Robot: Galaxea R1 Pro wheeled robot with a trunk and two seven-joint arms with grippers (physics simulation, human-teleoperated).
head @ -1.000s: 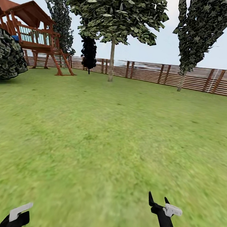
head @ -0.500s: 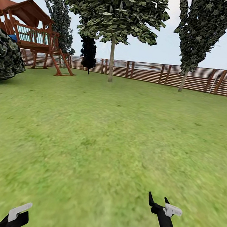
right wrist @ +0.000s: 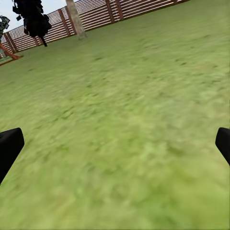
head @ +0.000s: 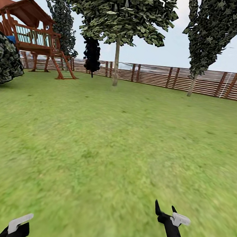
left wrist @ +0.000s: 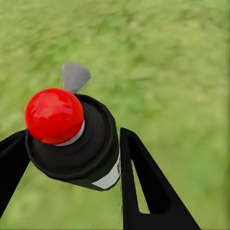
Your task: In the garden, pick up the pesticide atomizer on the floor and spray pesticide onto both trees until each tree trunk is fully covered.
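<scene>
The pesticide atomizer (left wrist: 76,141), a black can topped by a red round knob and bearing a grey nozzle, was seen in the left wrist view between the two black fingers of the left claw (left wrist: 67,158), which were pressed against its sides; the can was thus held in the claw above the grass. In the head view the left claw (head: 15,228) was seen at the lower edge with a white-grey part of its own. The right claw (head: 165,211) was held low over the lawn (head: 105,139), its fingers spread wide with nothing between them, as the right wrist view showed.

Well ahead, a tree (head: 121,14) with a pale bare tree trunk (head: 116,65) was seen near the slatted wooden fence (head: 156,75). A dark narrow conifer (head: 211,29) stood to its left, and a wooden play structure (head: 34,37) and a dark shrub (head: 5,61) at the left.
</scene>
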